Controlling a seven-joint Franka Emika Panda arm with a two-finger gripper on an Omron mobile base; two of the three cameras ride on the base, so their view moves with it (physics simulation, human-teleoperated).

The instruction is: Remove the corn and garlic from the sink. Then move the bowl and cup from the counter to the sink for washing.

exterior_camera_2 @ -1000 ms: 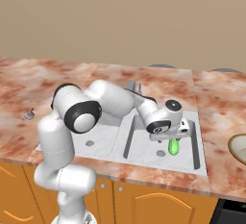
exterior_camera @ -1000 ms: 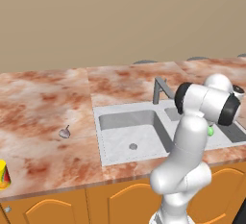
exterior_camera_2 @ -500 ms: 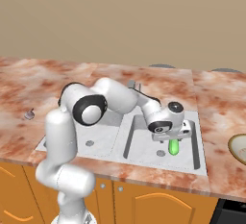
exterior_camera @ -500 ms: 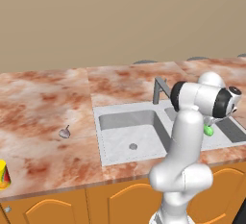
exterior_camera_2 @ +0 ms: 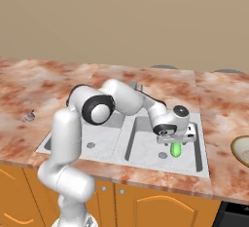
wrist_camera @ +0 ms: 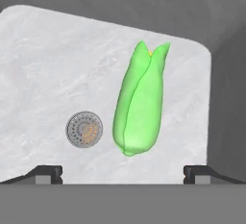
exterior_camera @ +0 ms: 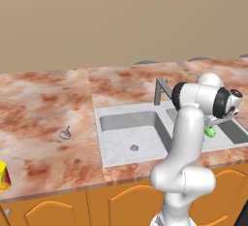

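I'm holding the gripper spread wide above the corn, which is lying in the sink's right basin just beside the drain, ready for a straight drop. The garlic is sitting on the surface left of the sink; nothing's blocking me.

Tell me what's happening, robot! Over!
Gripper open, hovering above the corn. Corn lying in the sink's right basin, beside the drain, not yet grabbed. Nothing between fingers and corn.
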